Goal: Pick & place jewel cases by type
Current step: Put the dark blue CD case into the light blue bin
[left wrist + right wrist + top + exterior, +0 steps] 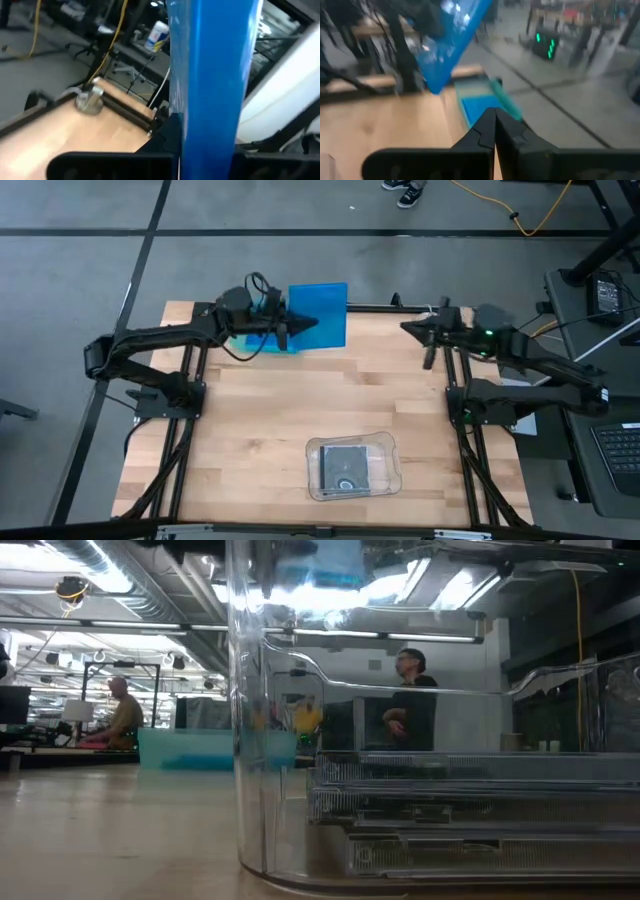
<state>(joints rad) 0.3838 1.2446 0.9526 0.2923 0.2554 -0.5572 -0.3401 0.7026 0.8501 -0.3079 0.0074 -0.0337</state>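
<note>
Tabletop (270,420): left gripper (296,326) holds blue jewel case (322,312) above teal tray (258,343).

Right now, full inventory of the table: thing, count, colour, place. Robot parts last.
blue jewel case: one, bright blue, held above the table's far edge by the left gripper.
teal tray: one, translucent teal, far edge, blue case inside; count unclear.
clear tray: one, clear, near edge, centre-right.
disc cases: three, dark grey/clear, stacked in the clear tray.
table: one, light wood.
left gripper: far left, shut on the blue jewel case.
right gripper: far right, shut, empty.
</note>
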